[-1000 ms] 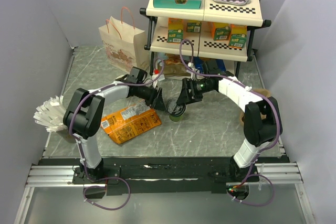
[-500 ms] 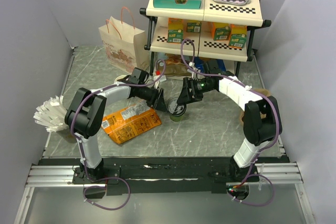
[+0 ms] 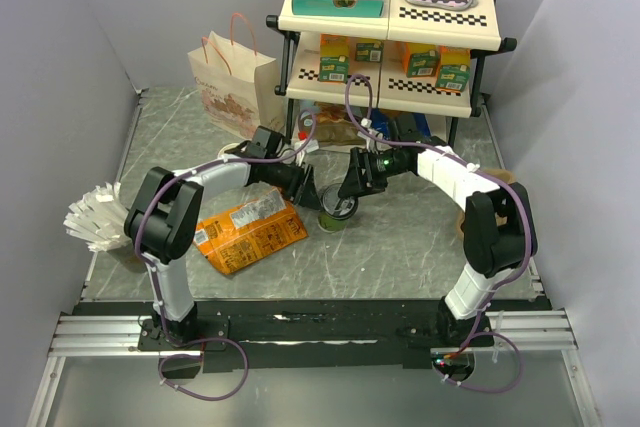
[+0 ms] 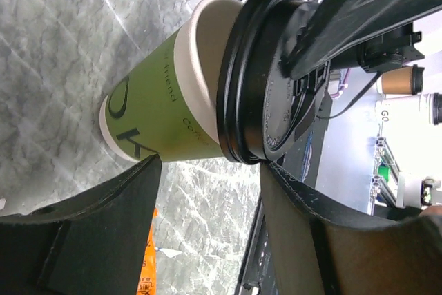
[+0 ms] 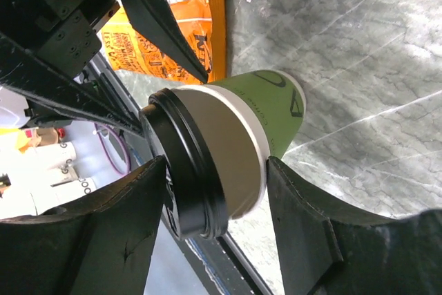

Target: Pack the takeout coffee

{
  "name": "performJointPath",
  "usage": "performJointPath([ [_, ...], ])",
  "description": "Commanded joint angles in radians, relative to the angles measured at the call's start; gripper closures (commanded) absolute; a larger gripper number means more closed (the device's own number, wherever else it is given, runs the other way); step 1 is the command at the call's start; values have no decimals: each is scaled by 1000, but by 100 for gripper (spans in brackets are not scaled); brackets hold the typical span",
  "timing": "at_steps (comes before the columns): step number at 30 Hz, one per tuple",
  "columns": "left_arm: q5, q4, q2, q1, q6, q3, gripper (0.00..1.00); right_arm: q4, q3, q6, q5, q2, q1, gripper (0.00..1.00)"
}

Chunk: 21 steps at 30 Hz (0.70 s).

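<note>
Top external, left to right: paper bag (image 3: pixel 232 87) is standing back-left on the counter (image 3: pixel 400 247), and an orange snack pouch (image 3: pixel 245 235) is lying flat nearer the arms. Left pincer (image 3: pixel 310 194) is sitting at the left side of the takeout coffee (image 3: pixel 337 217). Right pincer (image 3: pixel 349 194) is crowding its right side, up by the black lid (image 4: pixel 259 94). Takeout coffee is standing upright between the 2, long axis vertical. Wrist views are showing fingers (image 4: pixel 103 233) flanking it; can't tell if either pincer is pinching or just bracketing. Bag is sitting back-left, so I'm judging the left arm nearer for the drop.
</note>
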Motion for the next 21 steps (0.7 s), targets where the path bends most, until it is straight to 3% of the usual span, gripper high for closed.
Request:
performJointPath([
  [1, 13, 51, 11, -13, -17, 55, 35, 12, -3, 32, -63, 17, 4, 35],
  [14, 4, -68, 0, 2, 64, 50, 36, 7, 10, 27, -48, 19, 7, 42],
  [21, -12, -88, 12, 23, 66, 50, 36, -26, 35, 16, -12, 26, 16, 37],
])
